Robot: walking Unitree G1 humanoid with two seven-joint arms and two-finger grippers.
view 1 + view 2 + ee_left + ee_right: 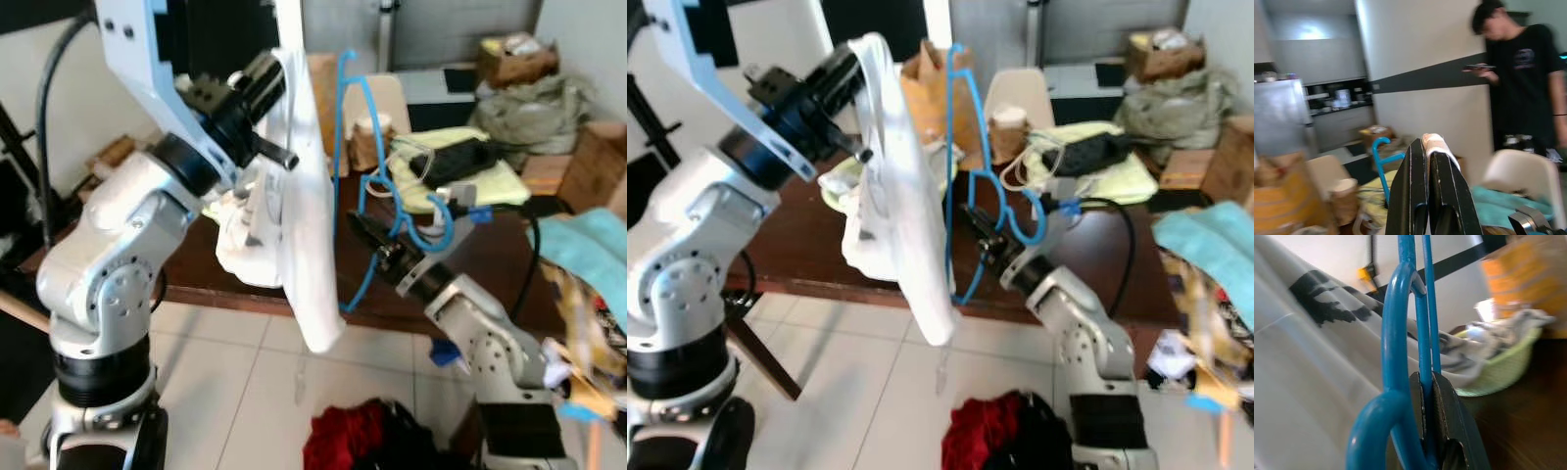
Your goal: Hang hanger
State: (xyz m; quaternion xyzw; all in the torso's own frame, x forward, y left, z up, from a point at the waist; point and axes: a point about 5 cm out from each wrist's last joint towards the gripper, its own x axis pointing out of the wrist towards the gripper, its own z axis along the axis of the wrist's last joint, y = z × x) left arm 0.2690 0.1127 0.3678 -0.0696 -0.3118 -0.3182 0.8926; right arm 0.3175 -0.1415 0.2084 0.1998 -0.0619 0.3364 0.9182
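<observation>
A white garment (pixel 304 225) with black print hangs from my left gripper (pixel 279 155), which is raised high and shut on its upper edge; the cloth (pixel 1436 143) shows pinched between the fingers in the left wrist view. A blue plastic hanger (pixel 345 157) stands upright just to the right of the garment. My right gripper (pixel 364 233) is shut on the hanger's lower part, with the blue bars (pixel 1422 347) clamped between its fingers. The hanger's hook (pixel 958 54) points right, away from the cloth.
A dark wooden table (pixel 490 264) holds a green basket of cloth (pixel 1498 372), a paper bag (pixel 926 88), a cup and yellow cloth. A red garment (pixel 348 436) lies on the tiled floor. A person (pixel 1528 83) in black stands by the wall.
</observation>
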